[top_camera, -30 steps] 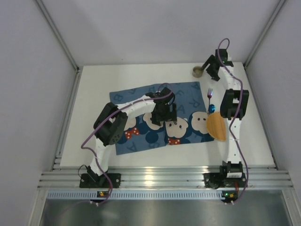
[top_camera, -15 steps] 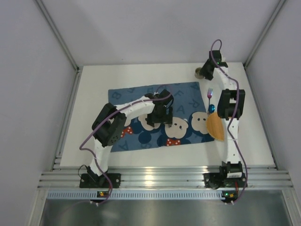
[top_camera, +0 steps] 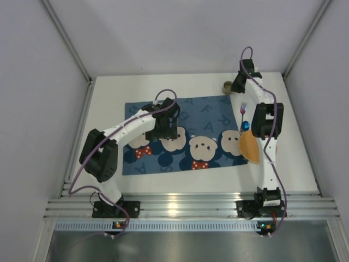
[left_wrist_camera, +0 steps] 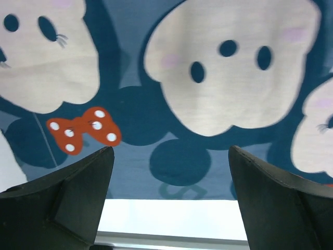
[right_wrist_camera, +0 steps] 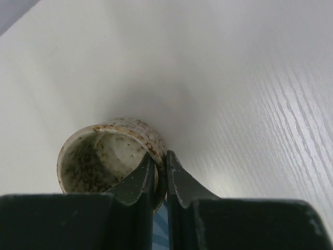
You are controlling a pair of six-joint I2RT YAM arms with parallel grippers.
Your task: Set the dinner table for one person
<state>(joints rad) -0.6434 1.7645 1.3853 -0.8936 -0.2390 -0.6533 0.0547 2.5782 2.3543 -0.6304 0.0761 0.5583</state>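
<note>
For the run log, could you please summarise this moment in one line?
left gripper: open over placemat | right gripper: shut on cup wall

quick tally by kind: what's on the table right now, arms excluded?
blue placemat: 1
speckled cup: 1
fork: 1
blue spoon: 1
orange plate: 1
Total: 5 things on the dinner table
</note>
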